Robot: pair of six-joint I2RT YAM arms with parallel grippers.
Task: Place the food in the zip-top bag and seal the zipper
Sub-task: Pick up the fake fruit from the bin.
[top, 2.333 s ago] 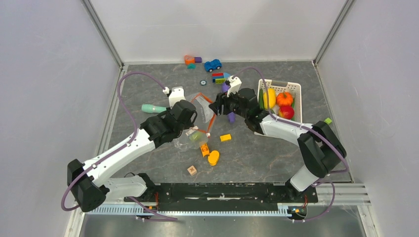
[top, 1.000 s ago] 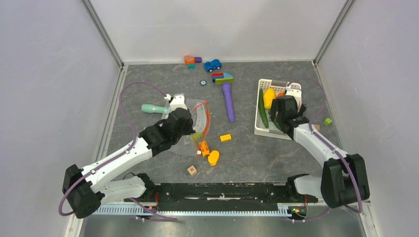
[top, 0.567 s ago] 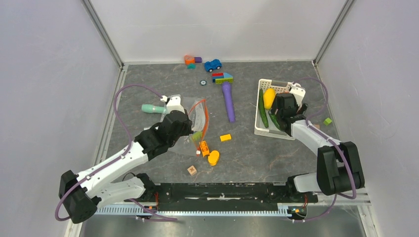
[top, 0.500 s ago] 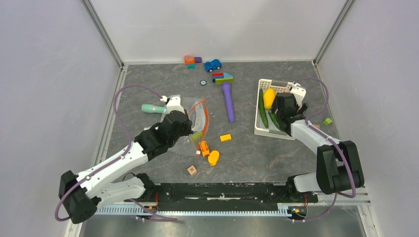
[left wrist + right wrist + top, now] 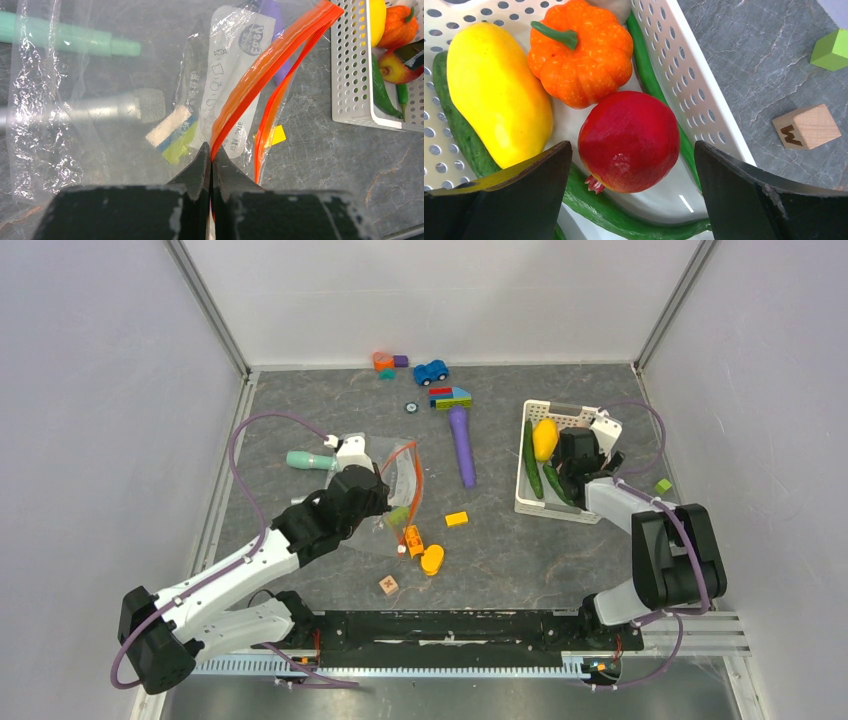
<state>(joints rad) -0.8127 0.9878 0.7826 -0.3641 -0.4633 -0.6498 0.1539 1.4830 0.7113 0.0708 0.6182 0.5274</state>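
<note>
The clear zip-top bag (image 5: 392, 472) lies left of centre on the table, its orange-red zipper (image 5: 260, 70) gaping. My left gripper (image 5: 211, 159) is shut on the near end of one zipper strip. The food lies in the white slotted basket (image 5: 589, 420) at the right: yellow squash (image 5: 494, 90), orange pumpkin (image 5: 584, 55), red fruit (image 5: 629, 140), long green vegetables (image 5: 614, 212). My right gripper (image 5: 631, 170) is open over the basket, with the red fruit between its fingers, apart from both.
A purple tool (image 5: 461, 445) lies between bag and basket, a teal tool (image 5: 308, 460) left of the bag. Orange and yellow blocks (image 5: 430, 558) lie near the bag's mouth. A wooden cube (image 5: 806, 127) and green block (image 5: 831, 48) lie right of the basket.
My right arm has swung from beside the bag over to the basket and now hovers open over the red fruit. My left gripper still holds the bag's zipper, shifted slightly.
</note>
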